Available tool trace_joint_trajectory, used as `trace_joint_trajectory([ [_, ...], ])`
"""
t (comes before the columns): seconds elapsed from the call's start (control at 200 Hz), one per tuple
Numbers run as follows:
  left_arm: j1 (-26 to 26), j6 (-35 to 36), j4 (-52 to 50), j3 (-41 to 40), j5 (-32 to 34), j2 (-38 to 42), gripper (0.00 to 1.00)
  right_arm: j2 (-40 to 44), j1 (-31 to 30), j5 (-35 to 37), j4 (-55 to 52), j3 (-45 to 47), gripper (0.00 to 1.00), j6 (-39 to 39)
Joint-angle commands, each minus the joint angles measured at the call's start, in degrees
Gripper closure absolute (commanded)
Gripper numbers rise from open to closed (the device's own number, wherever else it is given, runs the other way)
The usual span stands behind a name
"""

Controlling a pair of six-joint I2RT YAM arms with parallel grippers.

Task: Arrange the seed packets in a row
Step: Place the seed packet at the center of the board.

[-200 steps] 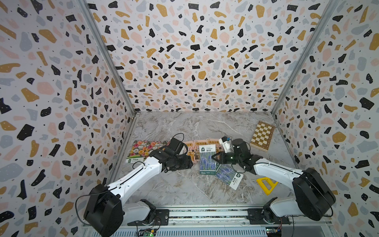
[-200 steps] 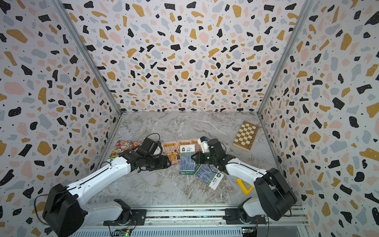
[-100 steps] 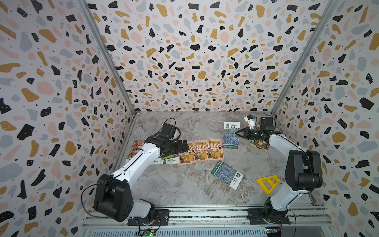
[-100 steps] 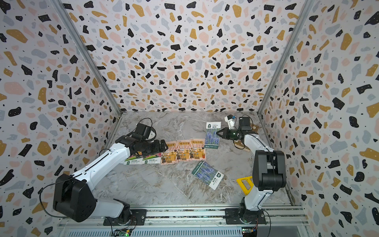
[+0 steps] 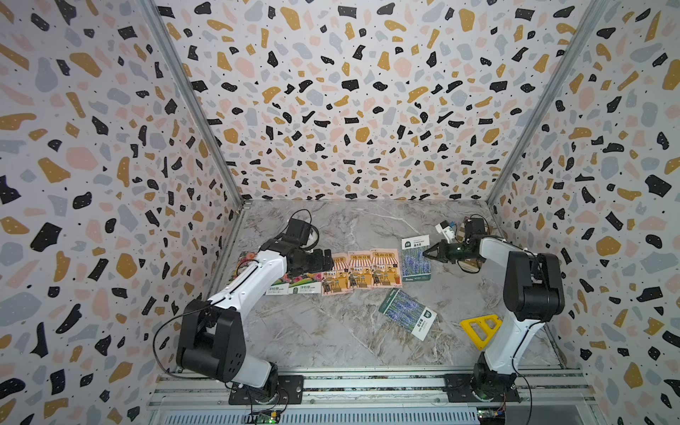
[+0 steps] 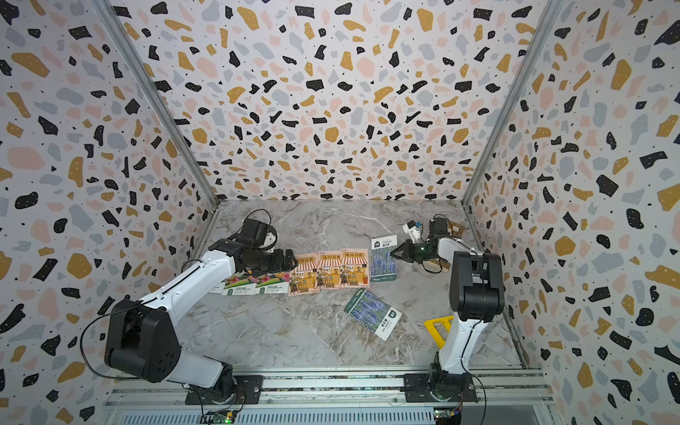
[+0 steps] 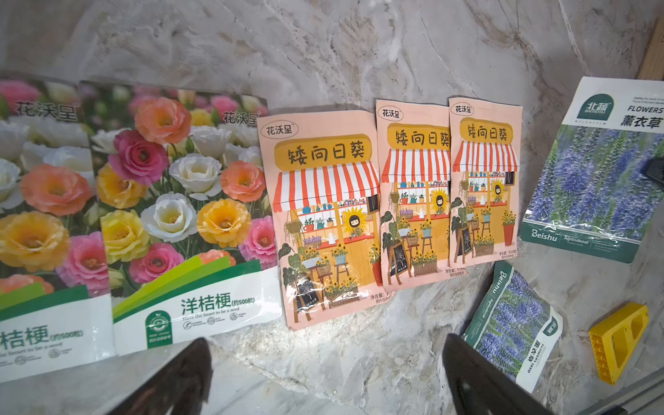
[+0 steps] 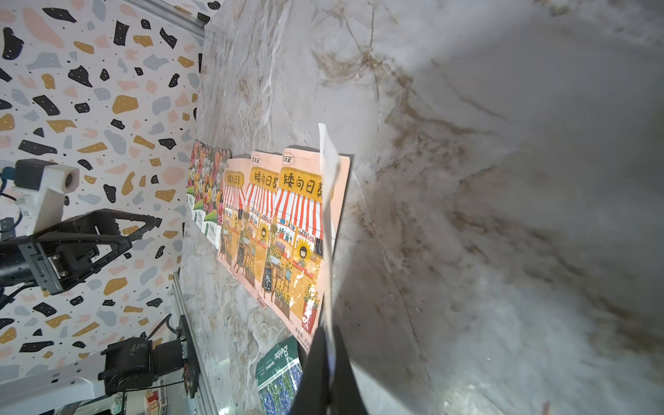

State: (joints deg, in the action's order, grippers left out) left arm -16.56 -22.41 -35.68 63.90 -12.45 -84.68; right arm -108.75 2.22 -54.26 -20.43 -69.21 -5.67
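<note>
The seed packets lie in a row in both top views: two flower-photo packets at the left, then three pink shop-awning packets. My right gripper is shut on the edge of a purple lavender packet at the row's right end. The right wrist view shows this packet edge-on between the closed fingers. A second lavender packet lies askew nearer the front. My left gripper stands open over the row where the flower-photo packets meet the awning packets, holding nothing.
A yellow triangular frame lies at the front right beside the right arm's base. A wooden checkerboard sits at the back right, mostly hidden behind the right arm. Patterned walls close the table on three sides.
My right gripper carried a lavender packet from the front middle to the right end of the row. My left gripper opened fully and moved toward the back of the table.
</note>
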Motion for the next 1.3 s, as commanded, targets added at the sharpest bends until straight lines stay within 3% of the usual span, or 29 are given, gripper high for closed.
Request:
trace_joint_trajectory([
  [0.0, 0.25, 1.23, 0.91, 0.51, -1.09, -0.47, 0.01, -0.17, -0.82, -2.37, -2.92, -2.63, 1.0, 1.55],
  [0.486, 0.27, 1.32, 0.32, 0.89, -2.84, -1.42, 0.01, -4.2, -1.16, -0.95, -6.48, -5.91, 0.98, 2.3],
  [0.706, 0.29, 1.4, 0.3, 0.66, -3.59, -1.14, 0.01, -6.94, -1.26, 2.76, -7.17, -7.74, 0.92, 2.44],
  [0.921, 0.29, 1.41, 0.36, 0.51, -4.18, -1.01, 0.01, -8.18, -1.74, 8.37, -8.7, -9.6, 0.68, 2.42],
  [1.181, 0.25, 1.49, 0.17, 0.52, -4.69, -1.27, 0.01, -9.15, -2.61, 13.57, -10.05, -11.78, 0.63, 2.53],
  [1.297, 0.29, 1.4, 0.03, 0.52, -5.11, -1.38, 0.01, -6.95, -3.09, 19.03, -9.51, -11.66, 0.55, 0.58],
])
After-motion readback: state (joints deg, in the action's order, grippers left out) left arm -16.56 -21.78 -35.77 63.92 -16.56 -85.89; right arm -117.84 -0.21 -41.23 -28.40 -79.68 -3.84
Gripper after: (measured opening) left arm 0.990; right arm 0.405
